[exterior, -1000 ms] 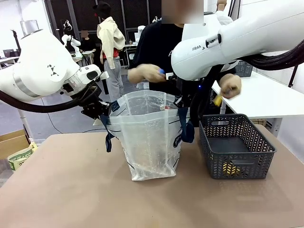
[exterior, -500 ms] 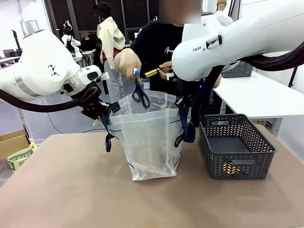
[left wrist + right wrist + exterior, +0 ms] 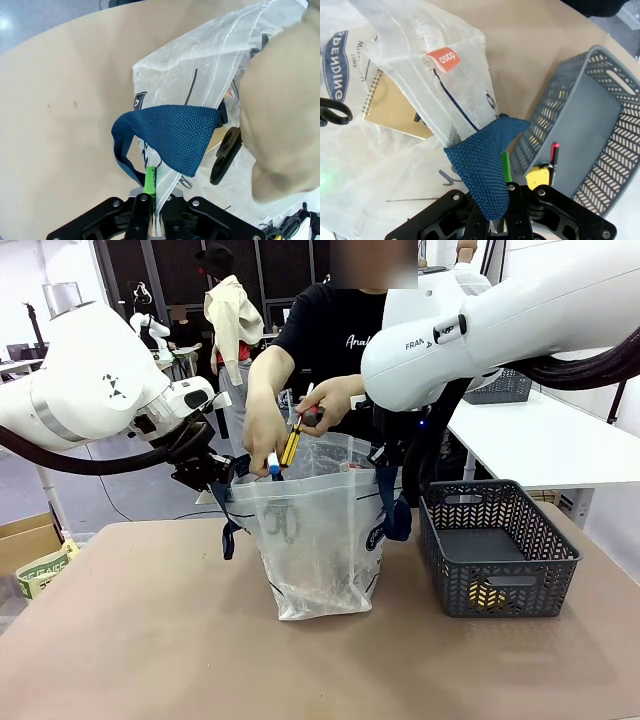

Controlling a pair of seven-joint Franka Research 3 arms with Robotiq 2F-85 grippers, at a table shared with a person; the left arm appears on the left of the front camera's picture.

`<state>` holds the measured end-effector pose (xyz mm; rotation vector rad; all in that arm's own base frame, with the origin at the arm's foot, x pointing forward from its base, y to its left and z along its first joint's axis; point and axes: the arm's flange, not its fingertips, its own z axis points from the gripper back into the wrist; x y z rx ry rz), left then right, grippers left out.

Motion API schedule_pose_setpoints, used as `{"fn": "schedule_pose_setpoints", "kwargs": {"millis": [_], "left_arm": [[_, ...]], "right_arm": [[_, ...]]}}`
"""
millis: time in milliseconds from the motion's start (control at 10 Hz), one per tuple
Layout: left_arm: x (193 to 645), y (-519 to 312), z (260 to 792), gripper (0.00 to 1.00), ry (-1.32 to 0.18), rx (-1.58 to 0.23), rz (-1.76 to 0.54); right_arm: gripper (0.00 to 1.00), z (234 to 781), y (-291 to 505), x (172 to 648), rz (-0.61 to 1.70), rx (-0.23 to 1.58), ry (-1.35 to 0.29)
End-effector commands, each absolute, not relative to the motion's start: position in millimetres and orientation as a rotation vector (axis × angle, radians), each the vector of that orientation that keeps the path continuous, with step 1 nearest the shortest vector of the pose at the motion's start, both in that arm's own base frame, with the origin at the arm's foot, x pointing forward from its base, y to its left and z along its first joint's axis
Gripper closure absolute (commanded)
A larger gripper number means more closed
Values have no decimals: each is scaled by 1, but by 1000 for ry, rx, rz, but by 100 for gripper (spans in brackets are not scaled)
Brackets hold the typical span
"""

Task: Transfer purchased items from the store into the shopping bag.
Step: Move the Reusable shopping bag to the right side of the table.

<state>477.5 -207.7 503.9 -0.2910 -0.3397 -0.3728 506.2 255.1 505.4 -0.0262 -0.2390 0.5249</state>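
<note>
You are looking across a tan table (image 3: 130, 640) at a person in a black T-shirt who stands on the far side. The shopping bag (image 3: 318, 540), clear plastic with navy straps, stands upright near the middle of the table, its mouth held open between your two arms. Your left gripper (image 3: 213, 472) is clamped on the bag's left rim, right where the left strap (image 3: 167, 137) joins it. In the left wrist view, a green pad (image 3: 150, 179) presses against the plastic. Your right gripper (image 3: 499, 176) is closed tight on the right strap (image 3: 485, 165) at the bag's other side.

One hand (image 3: 263, 430) of the person reaches into the bag's mouth and holds black-handled scissors (image 3: 283, 523), whose loops show through the plastic. The other hand (image 3: 330, 400) is just above the rim with a thin yellow and red screwdriver. Inside the bag lies a brown spiral-bound notebook (image 3: 395, 107).

The basket (image 3: 530, 585), dark grey with lattice sides, sits on the table just to the right of the bag. In it rests a yellow piece (image 3: 538, 176) by the wall nearest you, with a slim red-tipped item (image 3: 553, 150) beside it
</note>
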Motion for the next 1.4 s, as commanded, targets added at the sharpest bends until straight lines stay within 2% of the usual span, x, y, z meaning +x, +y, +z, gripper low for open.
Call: {"fn": "schedule_pose_setpoints", "kwargs": {"millis": [0,1300], "left_arm": [[478,-207,503,100,-343,-290,-370],[478,-207,503,100,-343,-290,-370]], "right_arm": [[100,506,254,506,523,-27,-240],[100,506,256,505,547,-31,-252]]}}
